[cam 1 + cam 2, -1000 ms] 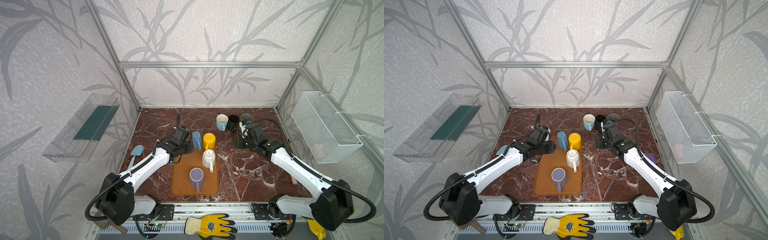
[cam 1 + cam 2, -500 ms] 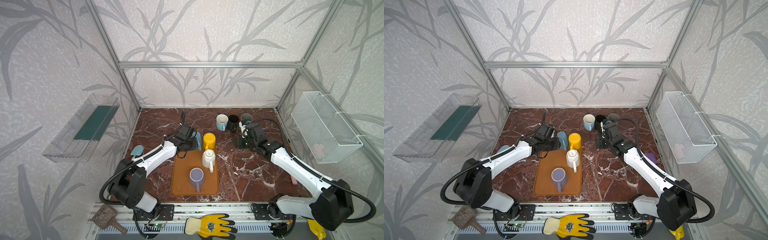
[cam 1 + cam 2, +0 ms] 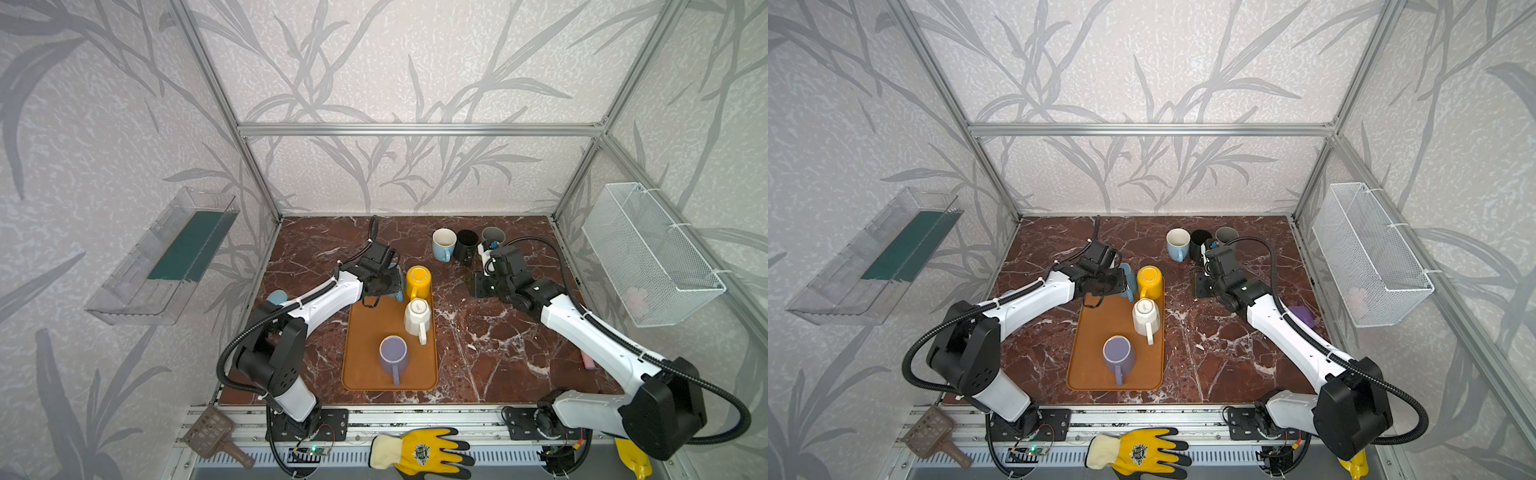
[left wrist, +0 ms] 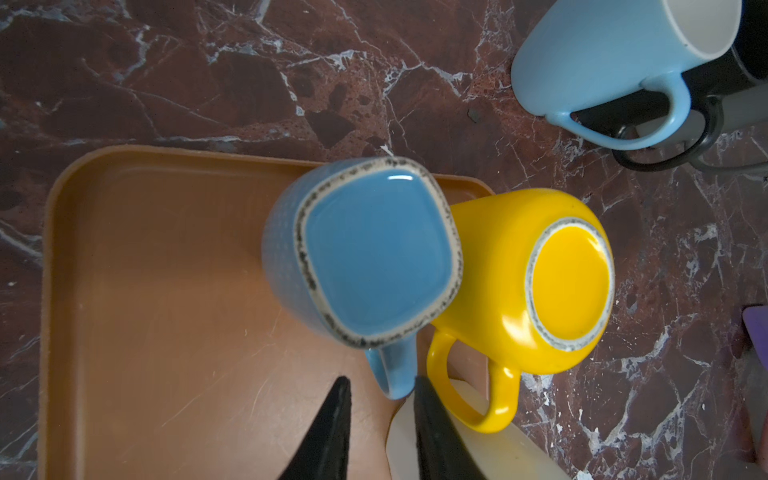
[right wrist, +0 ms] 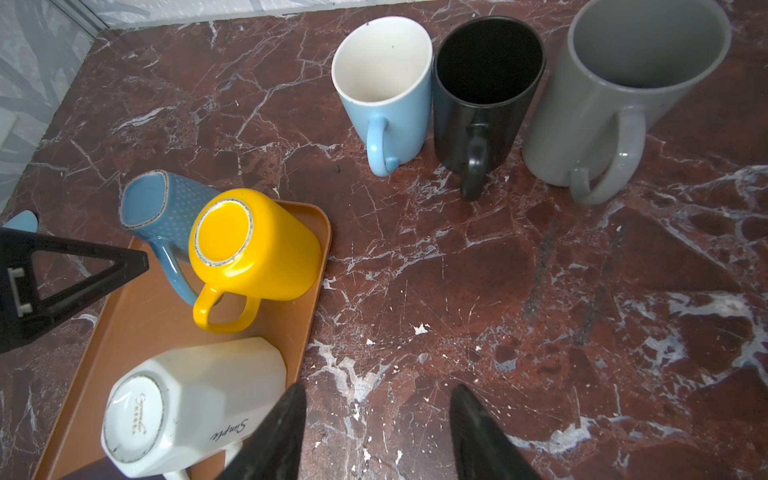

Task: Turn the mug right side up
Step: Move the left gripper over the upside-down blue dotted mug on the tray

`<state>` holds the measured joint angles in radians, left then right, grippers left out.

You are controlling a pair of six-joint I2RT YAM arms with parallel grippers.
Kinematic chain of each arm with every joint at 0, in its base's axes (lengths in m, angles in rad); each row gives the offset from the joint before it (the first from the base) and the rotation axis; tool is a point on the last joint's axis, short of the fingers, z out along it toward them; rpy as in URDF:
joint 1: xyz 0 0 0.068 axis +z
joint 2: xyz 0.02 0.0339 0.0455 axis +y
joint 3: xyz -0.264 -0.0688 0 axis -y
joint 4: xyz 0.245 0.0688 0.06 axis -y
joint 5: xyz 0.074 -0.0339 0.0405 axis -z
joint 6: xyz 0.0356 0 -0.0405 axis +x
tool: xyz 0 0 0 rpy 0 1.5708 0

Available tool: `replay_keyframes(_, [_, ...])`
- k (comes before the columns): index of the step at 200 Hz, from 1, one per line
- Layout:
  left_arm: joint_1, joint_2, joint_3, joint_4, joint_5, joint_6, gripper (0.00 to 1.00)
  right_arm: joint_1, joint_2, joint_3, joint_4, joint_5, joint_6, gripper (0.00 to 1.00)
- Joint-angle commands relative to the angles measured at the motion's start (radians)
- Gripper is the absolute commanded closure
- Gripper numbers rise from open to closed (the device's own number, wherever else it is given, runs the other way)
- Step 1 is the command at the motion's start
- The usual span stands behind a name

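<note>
A blue dotted mug (image 4: 374, 249) stands upside down, base up, at the far edge of the brown tray (image 4: 145, 270). Both top views show only a sliver of this mug (image 3: 400, 286) (image 3: 1131, 282) past my left gripper (image 3: 388, 286). In the left wrist view my left gripper (image 4: 380, 384) is narrowly open around the tip of the mug's handle (image 4: 395, 374). The handle lies against one finger, with a gap to the other. My right gripper (image 5: 376, 392) (image 3: 478, 286) is open and empty, well above bare marble right of the tray.
Also upside down on the tray are a yellow mug (image 3: 417, 280) touching the blue one, a white mug (image 3: 417, 316) and a purple mug (image 3: 392, 353). Light blue (image 3: 444, 244), black (image 3: 465, 245) and grey (image 3: 492, 237) mugs stand upright at the back.
My left gripper has moved right, from over the tray's left part onto the blue mug's handle, and its jaws have narrowed a little. The right arm has not moved.
</note>
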<state>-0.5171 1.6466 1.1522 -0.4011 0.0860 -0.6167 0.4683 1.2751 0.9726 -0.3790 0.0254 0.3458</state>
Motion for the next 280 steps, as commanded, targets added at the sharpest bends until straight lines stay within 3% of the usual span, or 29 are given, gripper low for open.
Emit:
replay_keyframes(1, [-0.015,0.021,0.039,-0.037,-0.032,-0.014,0.71,0.001,0.003,-0.004,-0.002,0.011,-0.010,0.44])
replay_keyframes(65, [-0.049,0.060,0.063,-0.079,-0.137,-0.036,0.69,0.001,-0.004,-0.003,-0.009,0.016,-0.013,0.44])
replay_keyframes(157, [-0.064,0.114,0.086,-0.088,-0.147,-0.042,0.69,0.000,-0.016,-0.006,-0.019,0.025,-0.018,0.44])
replay_keyframes(244, [-0.062,0.090,0.100,-0.294,-0.273,0.004,0.70,0.001,-0.025,-0.009,-0.025,0.031,-0.018,0.44])
replay_keyframes(280, [-0.062,0.122,0.169,-0.375,-0.252,0.091,0.72,0.000,-0.025,-0.008,-0.024,0.029,-0.018,0.44])
